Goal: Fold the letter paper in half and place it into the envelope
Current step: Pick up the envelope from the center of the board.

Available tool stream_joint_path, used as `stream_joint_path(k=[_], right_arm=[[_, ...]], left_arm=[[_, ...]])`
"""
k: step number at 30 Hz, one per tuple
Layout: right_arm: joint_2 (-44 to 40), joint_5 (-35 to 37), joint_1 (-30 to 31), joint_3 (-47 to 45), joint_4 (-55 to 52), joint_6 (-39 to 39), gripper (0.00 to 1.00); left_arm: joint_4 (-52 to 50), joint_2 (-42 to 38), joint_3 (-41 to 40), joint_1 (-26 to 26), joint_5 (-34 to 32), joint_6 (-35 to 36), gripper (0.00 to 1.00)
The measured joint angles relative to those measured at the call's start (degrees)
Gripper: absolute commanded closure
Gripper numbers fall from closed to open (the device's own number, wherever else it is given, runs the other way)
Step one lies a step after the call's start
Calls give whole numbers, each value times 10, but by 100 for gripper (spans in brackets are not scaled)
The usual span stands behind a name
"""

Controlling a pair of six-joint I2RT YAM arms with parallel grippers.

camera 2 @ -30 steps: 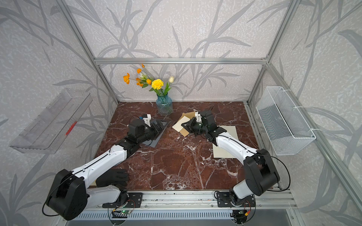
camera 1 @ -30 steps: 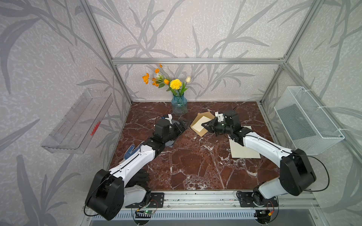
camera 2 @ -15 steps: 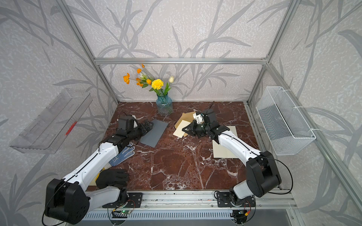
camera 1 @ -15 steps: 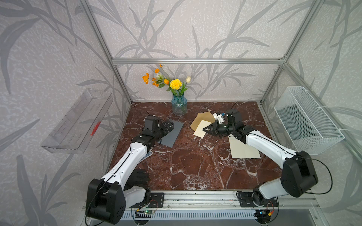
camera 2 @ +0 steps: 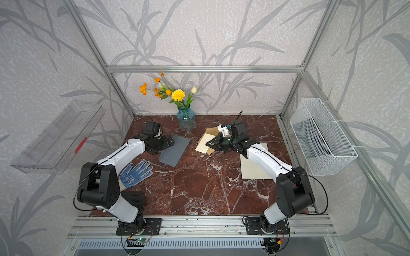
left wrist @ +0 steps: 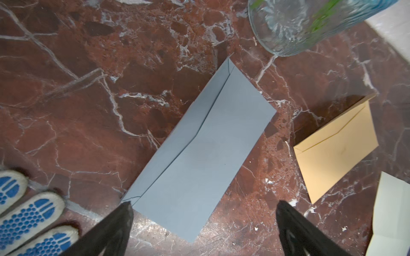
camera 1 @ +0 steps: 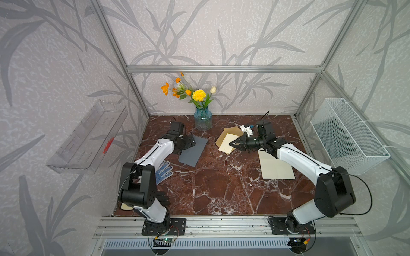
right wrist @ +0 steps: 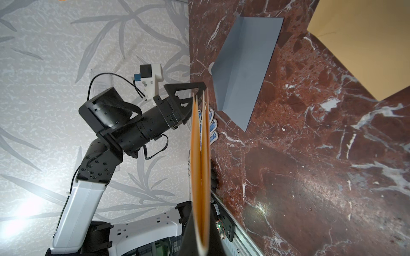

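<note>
Marble tabletop (camera 1: pixel 221 188) bears tan envelope (left wrist: pixel 337 146); leaf-patterned walls (camera 1: pixel 221 33).

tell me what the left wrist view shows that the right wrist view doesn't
Only the left wrist view: the glass vase, seen at its base.
Only the right wrist view: the folded letter paper, edge-on in the shut right gripper, and the left arm seen from outside.
Both: the grey envelope, the tan envelope, the dotted glove, the marble table and the open left gripper.
</note>
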Motion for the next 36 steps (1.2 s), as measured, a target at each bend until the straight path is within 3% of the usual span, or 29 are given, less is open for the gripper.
stream_joint_path(k=[8, 19, 28, 36], right_arm=[[0, -6, -19, -1, 22, 11, 100], [0, -12, -34, -2, 30, 16, 100], [0, -21, -41, -1, 29, 16, 100], [3, -27, -41, 14, 10, 2, 100]], left_arm=[[-52, 100, 82, 22, -21, 57, 18], [-73, 188, 121, 47, 8, 97, 45], [-73, 217, 133, 53, 40, 100, 100], [-85, 215, 151, 57, 64, 105, 100]])
